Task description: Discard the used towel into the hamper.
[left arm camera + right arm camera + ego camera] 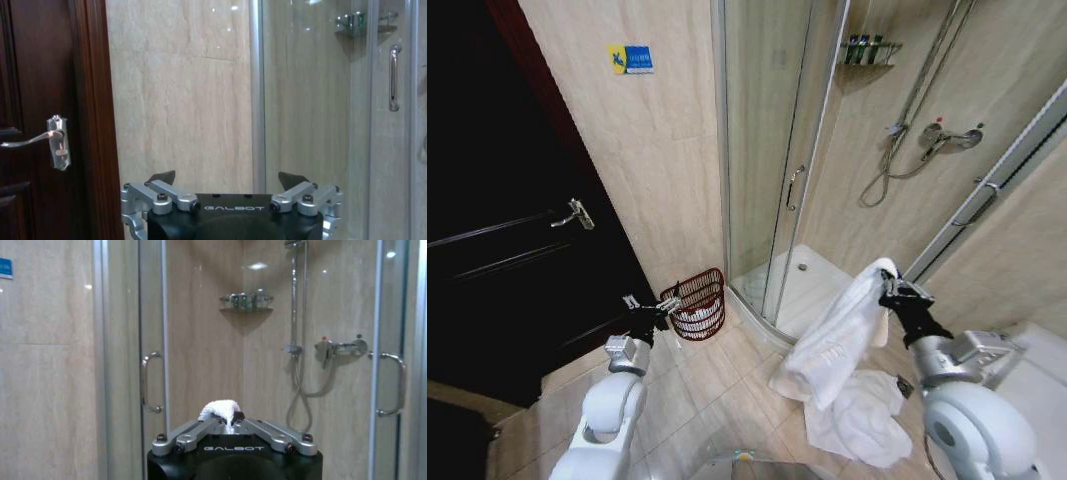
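Observation:
My right gripper [890, 289] is shut on the top of a white towel [837, 340], which hangs down to the tiled floor. In the right wrist view a tuft of the towel [220, 409] pokes out between the closed fingers of the right gripper [227, 423]. The hamper [699, 304], a reddish-brown ribbed basket with something white inside, stands on the floor against the wall by the shower. My left gripper [651, 309] hovers just left of the hamper, open and holding nothing. The left wrist view shows the left gripper [227, 178] with spread fingers facing the wall.
More white cloth [859, 422] lies bunched on the floor below the hanging towel. A dark wooden door [507, 230] with a metal handle [575, 213] is on the left. The glass shower enclosure [772, 150] and its white tray [812, 280] stand behind the hamper and towel.

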`<state>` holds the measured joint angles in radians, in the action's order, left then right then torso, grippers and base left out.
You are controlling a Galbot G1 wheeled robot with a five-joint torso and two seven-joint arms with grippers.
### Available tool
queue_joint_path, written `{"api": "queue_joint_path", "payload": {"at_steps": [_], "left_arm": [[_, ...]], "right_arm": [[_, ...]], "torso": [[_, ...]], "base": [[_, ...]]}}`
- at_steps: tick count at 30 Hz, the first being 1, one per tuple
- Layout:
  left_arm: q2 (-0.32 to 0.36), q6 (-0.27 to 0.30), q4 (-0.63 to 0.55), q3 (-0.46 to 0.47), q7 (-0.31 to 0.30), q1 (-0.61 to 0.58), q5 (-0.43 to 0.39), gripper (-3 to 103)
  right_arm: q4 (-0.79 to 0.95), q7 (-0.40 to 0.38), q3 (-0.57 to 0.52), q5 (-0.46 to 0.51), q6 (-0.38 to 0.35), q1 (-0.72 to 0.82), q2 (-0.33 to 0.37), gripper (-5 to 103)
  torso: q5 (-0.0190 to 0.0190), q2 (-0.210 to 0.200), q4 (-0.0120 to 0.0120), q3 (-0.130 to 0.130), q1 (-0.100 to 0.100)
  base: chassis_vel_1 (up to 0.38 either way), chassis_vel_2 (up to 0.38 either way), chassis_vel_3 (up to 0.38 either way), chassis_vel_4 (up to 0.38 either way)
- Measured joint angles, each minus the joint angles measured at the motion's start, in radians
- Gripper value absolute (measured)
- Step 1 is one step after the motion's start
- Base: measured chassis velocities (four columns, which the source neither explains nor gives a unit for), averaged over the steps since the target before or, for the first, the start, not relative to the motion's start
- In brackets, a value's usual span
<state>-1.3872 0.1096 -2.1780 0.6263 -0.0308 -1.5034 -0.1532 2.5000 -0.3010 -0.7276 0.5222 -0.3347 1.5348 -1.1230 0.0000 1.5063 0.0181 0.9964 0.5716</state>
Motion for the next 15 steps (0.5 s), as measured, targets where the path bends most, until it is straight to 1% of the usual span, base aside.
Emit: {"api": "queue_joint_path", "payload": {"at_steps": [7, 15], "left_arm": [[0.0, 0.0, 0.0, 0.0, 0.0, 0.0, 0.0, 100], [0.0, 0.0, 0.0, 0.0, 0.0, 0.0, 0.0, 100]], "right_arm": [[0.0, 0.028, 0.02, -0.024, 0.011, 0.0, -0.013, 2], [0.0, 0.043, 0.018, -0.047, 0.026, 0.002, -0.011, 2]], "torso": [[-0.0001, 0.0, 0.0, 0.0, 0.0], [0.0001, 0.0, 0.0, 0.0, 0.0]], "base": [[0.0, 0.0, 0.0, 0.0], [0.054, 0.07, 0.049, 0.067]]}}
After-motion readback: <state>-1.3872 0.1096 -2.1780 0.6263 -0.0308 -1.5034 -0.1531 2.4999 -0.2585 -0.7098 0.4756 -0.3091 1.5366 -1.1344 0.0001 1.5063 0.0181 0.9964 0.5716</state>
